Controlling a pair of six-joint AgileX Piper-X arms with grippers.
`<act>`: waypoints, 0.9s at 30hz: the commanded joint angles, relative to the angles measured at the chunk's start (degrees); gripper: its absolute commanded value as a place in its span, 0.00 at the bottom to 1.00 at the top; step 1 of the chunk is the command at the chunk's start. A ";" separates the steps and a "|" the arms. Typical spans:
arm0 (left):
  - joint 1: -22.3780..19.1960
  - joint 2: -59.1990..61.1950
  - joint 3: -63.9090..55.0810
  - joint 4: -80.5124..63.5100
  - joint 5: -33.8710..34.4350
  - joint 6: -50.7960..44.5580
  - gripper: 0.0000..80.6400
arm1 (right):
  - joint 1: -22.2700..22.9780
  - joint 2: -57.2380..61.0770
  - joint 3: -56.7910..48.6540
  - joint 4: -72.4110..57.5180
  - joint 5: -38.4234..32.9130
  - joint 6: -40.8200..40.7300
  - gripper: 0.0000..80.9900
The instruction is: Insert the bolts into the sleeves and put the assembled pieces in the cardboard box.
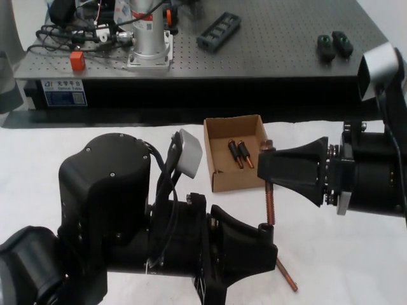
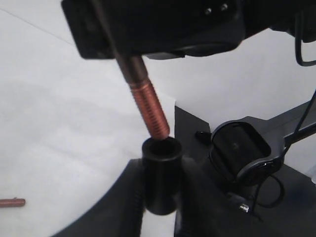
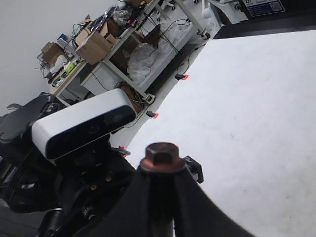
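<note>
Right gripper (image 1: 266, 168): clamped on the bolt (image 2: 150, 111);
Left gripper (image 2: 162, 200): clamped on the sleeve (image 2: 161, 173);
Insertion: tip at bore mouth, seemingly tilted; line up the axes, then lower slowly

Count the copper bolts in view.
4. One sleeved bolt and a second sleeved bolt lie in the cardboard box. The held bolt hangs in the right gripper, above the sleeve in the left gripper. A loose bolt lies on the cloth. Others may hide behind the arms.

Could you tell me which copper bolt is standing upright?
The bolt in the right gripper, its tip at the sleeve; the other bolt lies flat on the cloth.
</note>
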 commanded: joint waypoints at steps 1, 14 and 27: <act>-0.06 -0.68 -0.24 -1.38 0.23 -1.48 0.01 | 0.21 0.13 -0.23 0.13 -1.41 -0.62 0.01; -0.06 -0.68 -0.24 -1.50 0.16 -4.25 0.01 | 0.21 0.13 -0.23 0.61 -4.70 -1.90 0.01; -0.06 -0.68 -0.24 -1.50 4.69 -4.24 0.01 | 0.21 0.13 -0.23 3.62 -4.93 -3.19 0.01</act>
